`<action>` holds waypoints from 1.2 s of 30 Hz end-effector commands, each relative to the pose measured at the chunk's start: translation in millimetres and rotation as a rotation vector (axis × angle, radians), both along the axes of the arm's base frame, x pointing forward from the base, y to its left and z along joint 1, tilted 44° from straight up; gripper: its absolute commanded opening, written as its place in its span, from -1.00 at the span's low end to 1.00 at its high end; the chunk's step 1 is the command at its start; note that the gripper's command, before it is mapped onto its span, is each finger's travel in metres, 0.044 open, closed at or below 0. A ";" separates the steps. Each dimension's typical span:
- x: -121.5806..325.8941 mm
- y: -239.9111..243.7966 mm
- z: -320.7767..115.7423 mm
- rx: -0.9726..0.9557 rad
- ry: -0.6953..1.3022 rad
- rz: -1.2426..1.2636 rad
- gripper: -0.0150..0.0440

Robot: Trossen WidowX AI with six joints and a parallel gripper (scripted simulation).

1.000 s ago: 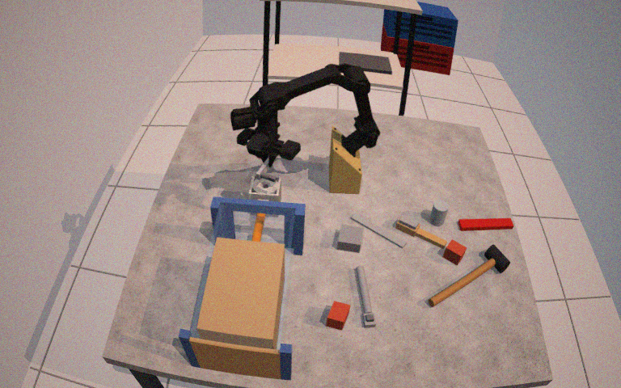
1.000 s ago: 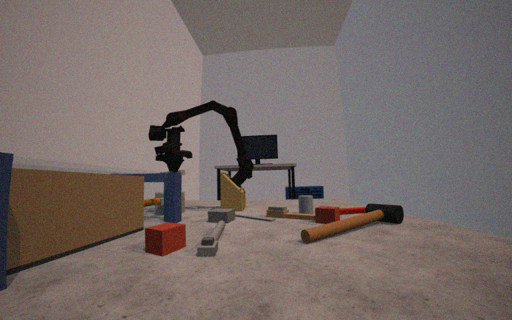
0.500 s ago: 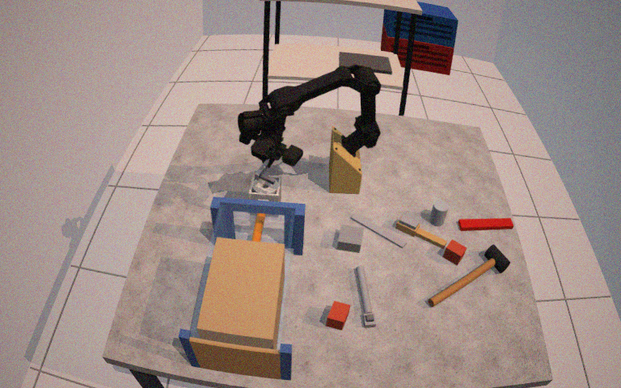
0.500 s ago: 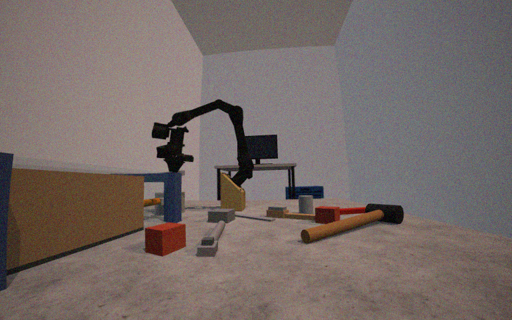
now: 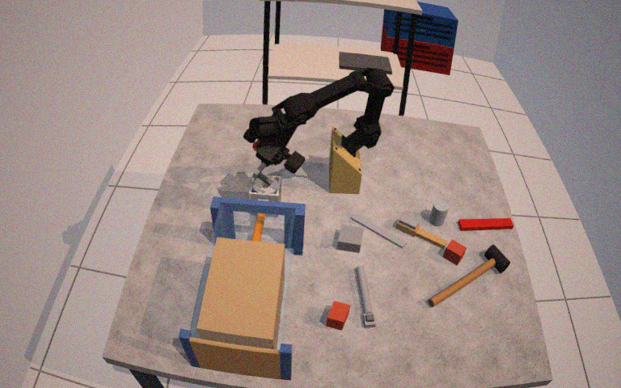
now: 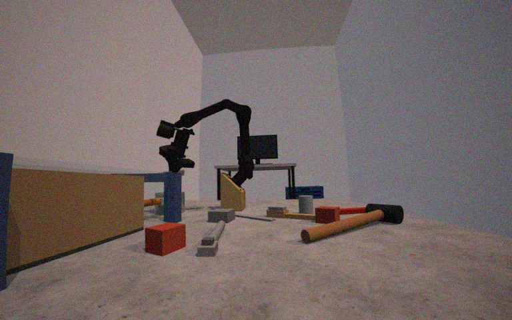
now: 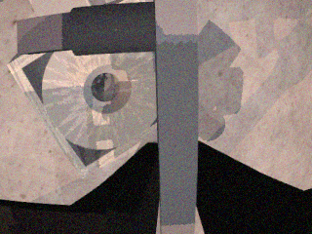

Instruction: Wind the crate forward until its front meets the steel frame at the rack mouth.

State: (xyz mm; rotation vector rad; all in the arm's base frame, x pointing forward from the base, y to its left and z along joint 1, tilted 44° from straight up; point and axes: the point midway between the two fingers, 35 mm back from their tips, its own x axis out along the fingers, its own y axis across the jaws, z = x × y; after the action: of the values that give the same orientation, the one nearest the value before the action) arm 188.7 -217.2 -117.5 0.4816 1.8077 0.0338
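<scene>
My gripper (image 5: pixel 261 167) (image 6: pixel 174 171) (image 7: pixel 174 152) is shut on the winch handle's flat grey bar (image 7: pixel 176 97), above the winch (image 5: pixel 256 196) (image 7: pixel 63 109). The handle's dark round hub (image 7: pixel 114 29) and square key (image 7: pixel 40 34) point sideways to the left in the wrist view, out of the round hole (image 7: pixel 103 87). Its red knob (image 5: pixel 255 145) shows beside the gripper. The tan crate (image 5: pixel 242 288) sits flat in the clear-panelled cubby, well back from the blue frame (image 5: pixel 256 204) (image 6: pixel 172 200). An orange strap (image 5: pixel 259 227) (image 6: pixel 152 202) runs from it towards the winch.
Right of the cubby lie a grey block (image 5: pixel 349 239) (image 6: pixel 221 215), a thin grey bar (image 5: pixel 378 231), a wrench-like tool (image 5: pixel 362 293), red blocks (image 5: pixel 338 315) (image 5: pixel 454 251), a grey cylinder (image 5: pixel 438 213), a red bar (image 5: pixel 485 224) and a mallet (image 5: pixel 462 282). The yellow arm mount (image 5: pixel 344 171) stands right of the winch.
</scene>
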 end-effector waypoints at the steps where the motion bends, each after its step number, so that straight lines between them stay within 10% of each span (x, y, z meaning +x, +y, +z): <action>1: 1.7 -3.8 3.2 -0.083 0.013 0.017 -0.49; 36: 2.3 -1.7 2.5 -0.592 0.155 0.183 -0.49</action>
State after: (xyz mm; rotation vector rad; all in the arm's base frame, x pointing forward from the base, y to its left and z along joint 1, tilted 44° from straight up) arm 189.6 -215.1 -118.2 -0.0684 1.9062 -0.3671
